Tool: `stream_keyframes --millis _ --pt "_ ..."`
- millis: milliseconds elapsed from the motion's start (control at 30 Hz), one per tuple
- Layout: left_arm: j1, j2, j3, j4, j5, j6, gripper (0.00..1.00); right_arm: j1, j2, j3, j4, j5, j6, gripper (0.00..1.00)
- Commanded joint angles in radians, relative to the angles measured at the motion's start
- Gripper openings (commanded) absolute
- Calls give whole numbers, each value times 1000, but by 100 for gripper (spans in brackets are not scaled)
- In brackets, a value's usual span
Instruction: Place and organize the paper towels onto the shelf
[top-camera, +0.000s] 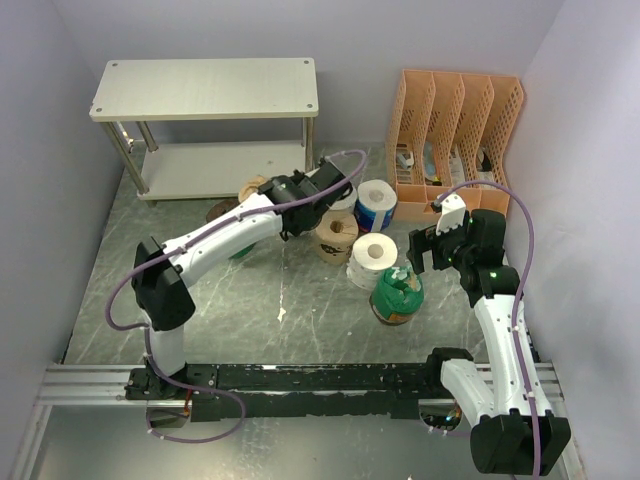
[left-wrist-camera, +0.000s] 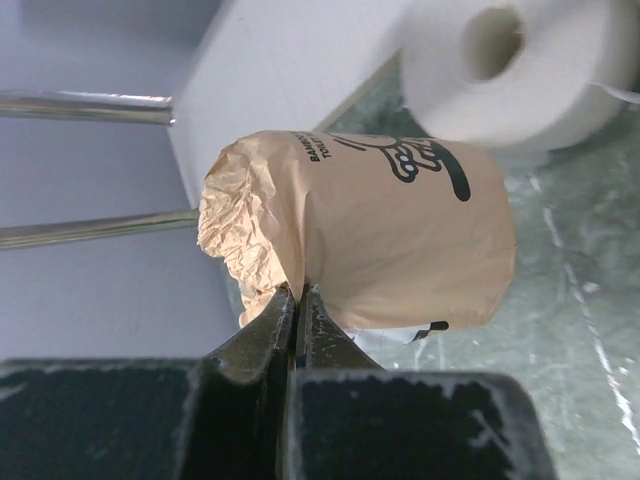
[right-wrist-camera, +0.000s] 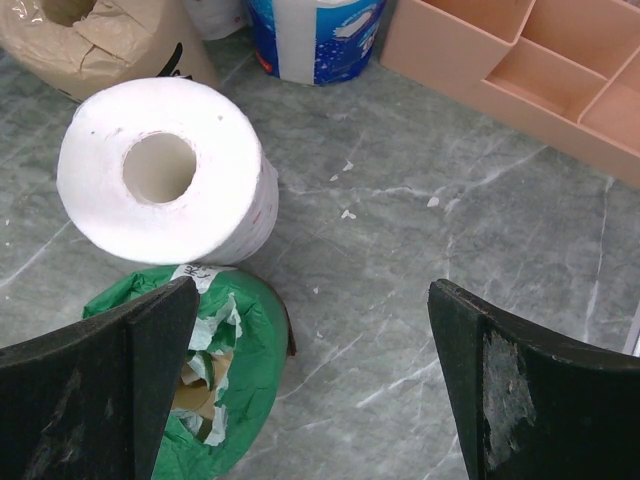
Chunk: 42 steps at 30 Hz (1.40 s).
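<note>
Tan roll (left-wrist-camera: 400, 235) is pinched only by its crumpled wrap in the closed left gripper (left-wrist-camera: 296, 305); paper may be torn, roll dropped short of shelf (top-camera: 205, 88).

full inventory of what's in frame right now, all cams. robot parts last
shelf: 1, off-white boards with silver legs, back left
file organizer: 1, orange, back right
blue-printed roll: 1, blue and white, beside the organizer
central tan roll: 1, tan, mid-table
tan roll by the shelf: 1, tan with black print, at the left claw
white roll: 1 clear, white, centre; others may be hidden behind the left arm
green-wrapped roll: 1 clear, green, just in front of the white roll
table: 1, grey marbled
left claw: shut, tips at the tan roll's crumpled end; a pinch on the wrap cannot be told
right claw: open, over the green-wrapped roll and bare table
</note>
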Motion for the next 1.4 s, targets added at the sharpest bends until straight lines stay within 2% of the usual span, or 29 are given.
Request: stream_keyframes --millis 0,100,200,267,300,333,467,533,633,800,900,967,1133,1367 --pt "59 -24 43 111 -108 149 7 -9 -14 -15 15 -11 -8 100" --pt "97 4 22 265 -223 258 7 -9 -17 -16 16 -11 -8 100" --pt "122 28 -30 544 -315 458 7 -9 -20 -14 14 -12 -8 100" --pt "132 41 -94 845 -354 664 7 -10 -25 -15 16 -15 -10 100" --pt "140 51 -129 1032 -372 813 7 -9 -27 -16 14 -16 -10 100" --pt "146 66 -167 1236 -385 1027 7 -9 -27 -15 14 -15 -10 100" --pt "164 204 -191 1928 -362 1540 7 -9 -36 -16 14 -14 -10 100" --pt "170 286 -169 2108 -327 1689 7 -9 -41 -17 17 -9 -9 100" --pt "192 358 -124 2091 -304 1617 7 -9 -48 -16 20 -2 -7 100" --pt "224 490 -28 2190 -260 1676 7 -9 -53 -18 23 4 -7 100" --pt "230 529 16 2127 -249 1625 7 -9 -52 -18 23 3 -8 100" --pt "229 552 33 2140 -242 1633 7 -9 -51 -18 23 5 -8 100" --pt "240 579 20 2124 -226 1596 7 -9 -47 -18 25 9 -7 100" --pt "245 650 -20 2201 -245 1596 7 -9 -37 -17 24 8 -8 100"
